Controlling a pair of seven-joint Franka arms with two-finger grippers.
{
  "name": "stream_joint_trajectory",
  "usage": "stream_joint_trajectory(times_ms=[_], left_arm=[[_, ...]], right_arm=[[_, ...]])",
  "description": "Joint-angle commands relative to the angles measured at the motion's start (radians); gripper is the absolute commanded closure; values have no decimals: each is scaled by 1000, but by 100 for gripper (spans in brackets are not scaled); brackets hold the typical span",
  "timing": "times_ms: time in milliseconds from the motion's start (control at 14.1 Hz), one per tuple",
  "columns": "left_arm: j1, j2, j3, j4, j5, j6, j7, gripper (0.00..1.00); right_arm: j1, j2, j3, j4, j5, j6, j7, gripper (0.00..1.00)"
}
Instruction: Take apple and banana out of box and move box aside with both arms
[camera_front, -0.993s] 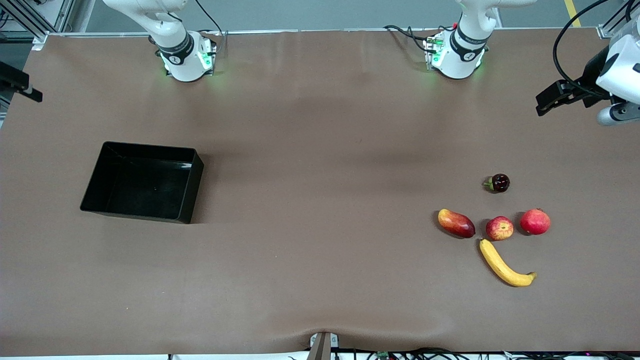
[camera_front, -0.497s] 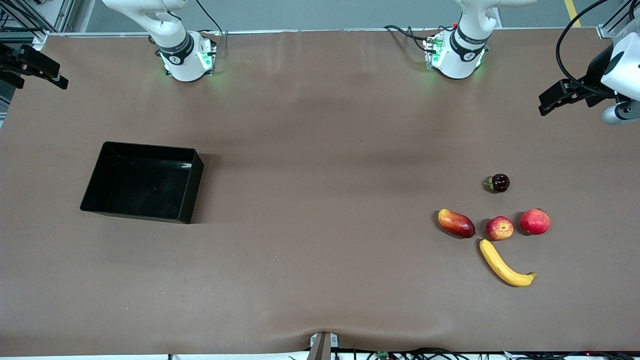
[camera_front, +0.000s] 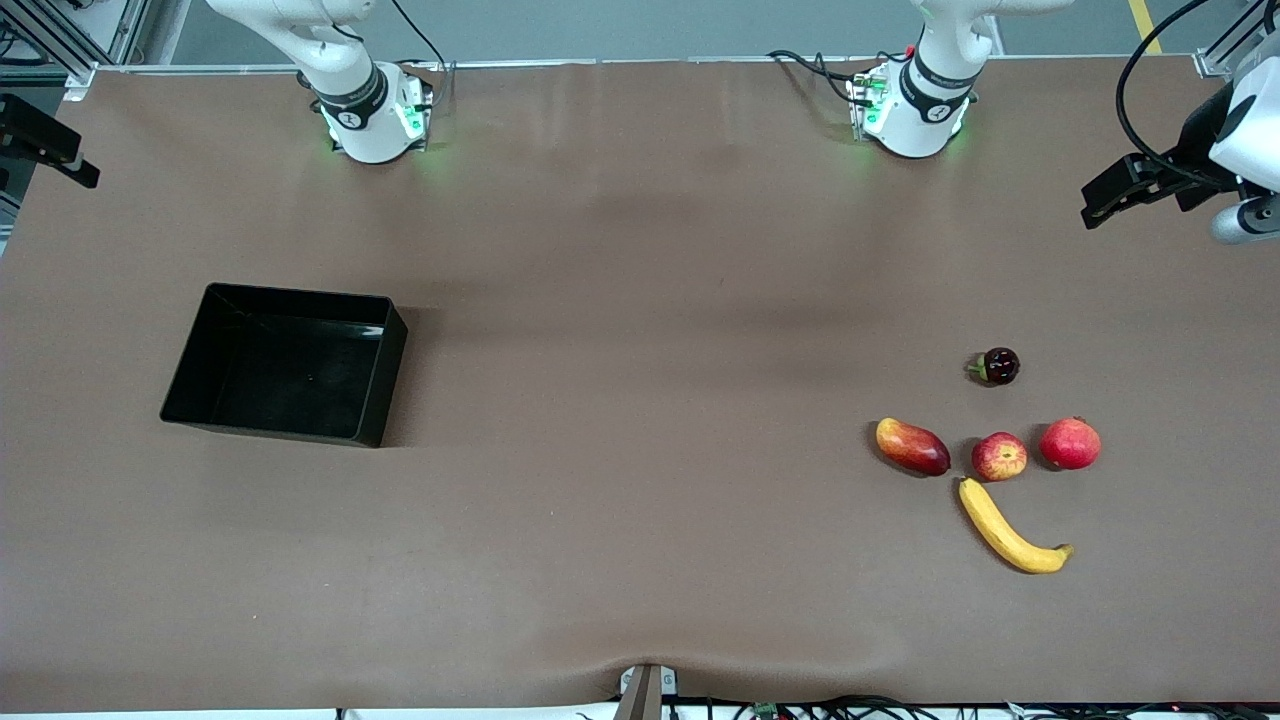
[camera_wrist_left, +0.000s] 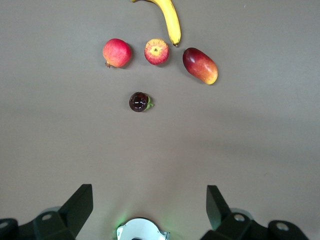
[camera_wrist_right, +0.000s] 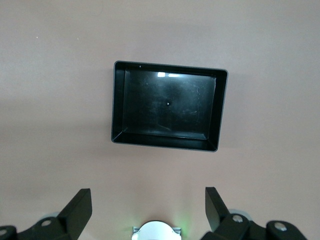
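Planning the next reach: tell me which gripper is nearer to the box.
Right. The right gripper is up at the right arm's end, where the box sits; the left gripper is up at the left arm's end, short of the fruit.

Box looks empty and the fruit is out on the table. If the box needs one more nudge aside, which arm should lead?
Probably the right. The box sits toward its end of the table, centred below the open right gripper. The open left gripper hangs short of the apple and banana.
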Motion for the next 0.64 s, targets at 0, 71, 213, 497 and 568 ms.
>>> stream_joint_trajectory(times_ms=[0,71,213,497,568], left_arm=[[3,-9,-5,6,15,-22,-6,0],[3,-9,-5,6,15,-28,-6,0],[3,-9,-5,8,15,-30,-6,0],[1,-7,-5,6,15,-33,-6,0],[3,-9,-6,6,14,-36,-6,0]], right_arm=[[-19,45,20,63,-21,-11,-19,0],[-17,59,22,77,-23,-11,-13,0],[-12,65,23,83,-72,2,-13,0],[-3,68,23,85,-67,2,-10,0],[-3,68,23,85,-63,2,-10,0]])
